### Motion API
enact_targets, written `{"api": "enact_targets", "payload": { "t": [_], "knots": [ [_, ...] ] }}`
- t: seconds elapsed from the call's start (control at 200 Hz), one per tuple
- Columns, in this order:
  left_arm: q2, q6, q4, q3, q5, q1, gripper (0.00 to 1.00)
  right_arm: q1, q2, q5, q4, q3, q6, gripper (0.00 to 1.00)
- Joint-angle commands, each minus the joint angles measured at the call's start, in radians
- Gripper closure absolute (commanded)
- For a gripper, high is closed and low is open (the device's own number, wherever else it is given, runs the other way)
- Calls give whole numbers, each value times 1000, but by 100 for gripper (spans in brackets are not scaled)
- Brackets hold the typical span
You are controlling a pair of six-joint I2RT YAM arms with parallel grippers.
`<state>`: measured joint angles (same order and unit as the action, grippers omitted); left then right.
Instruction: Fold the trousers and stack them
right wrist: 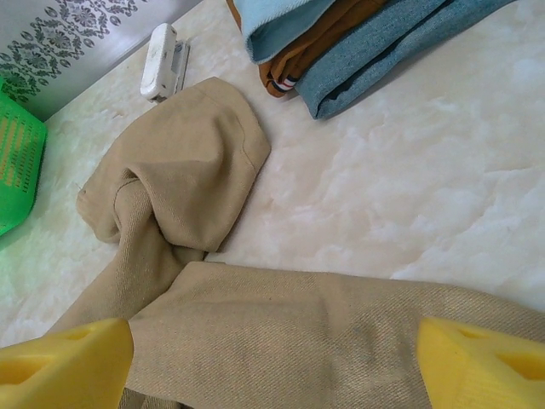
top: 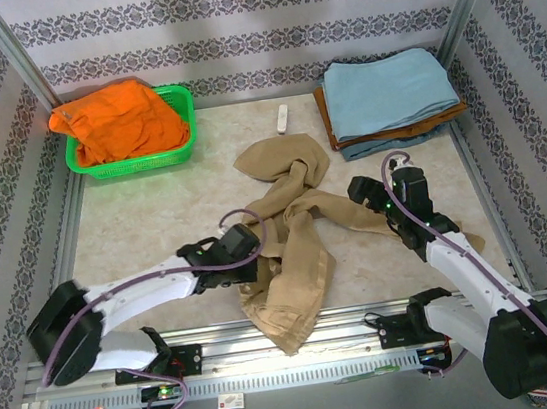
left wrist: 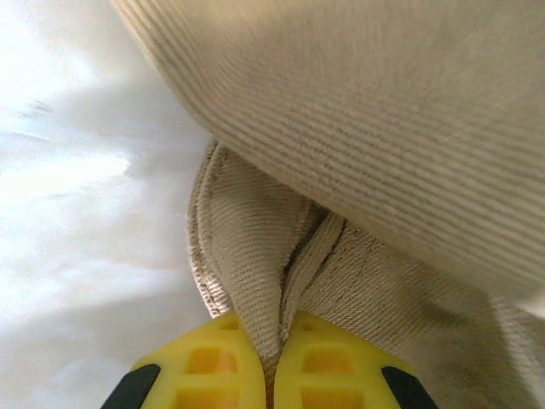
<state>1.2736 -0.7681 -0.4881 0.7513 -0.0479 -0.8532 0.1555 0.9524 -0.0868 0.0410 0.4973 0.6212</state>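
Trousers [top: 292, 232] crumpled centrally, left gripper [left wrist: 277, 345] pinching edge

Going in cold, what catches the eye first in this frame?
The khaki trousers lie twisted in a heap mid-table, the left end effector shut on a fold and the right end effector open above a leg. At the back, a bright orange garment fills a green basket on the left; folded cloths are stacked on the right.

Bright, even overhead light, soft shadows; left-wrist view washed-out, perhaps slightly blurred.
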Motion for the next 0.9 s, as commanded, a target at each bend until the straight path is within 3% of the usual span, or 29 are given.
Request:
{"api": "enact_targets", "payload": {
  "t": [0.0,0.145,0.295,0.44,0.535,0.644,0.719,0.789,0.899],
  "knots": [
    [-202,59,-274,109,-204,138,100,10,-3,24,21,27,-8,14],
    [-340,187,-373,248,-164,414,100,12,15,19,12,33,12,14],
    [-292,273,-419,371,-133,548,100,13,17,7,16,37,28,15],
    [-212,278,-394,337,-109,657,100,13,-8,10,40,32,28,15],
    [-201,258,-326,264,-97,788,100,12,-34,9,79,34,22,14],
    [-141,225,-244,251,62,964,100,14,-56,-18,107,32,21,14],
    [-95,199,-225,287,68,990,81,15,-61,-47,128,27,28,14],
    [-68,178,-214,320,102,990,39,16,-64,-88,146,13,45,14],
    [-98,145,-208,305,150,988,9,17,-68,-144,191,-8,73,14]
  ]
}}
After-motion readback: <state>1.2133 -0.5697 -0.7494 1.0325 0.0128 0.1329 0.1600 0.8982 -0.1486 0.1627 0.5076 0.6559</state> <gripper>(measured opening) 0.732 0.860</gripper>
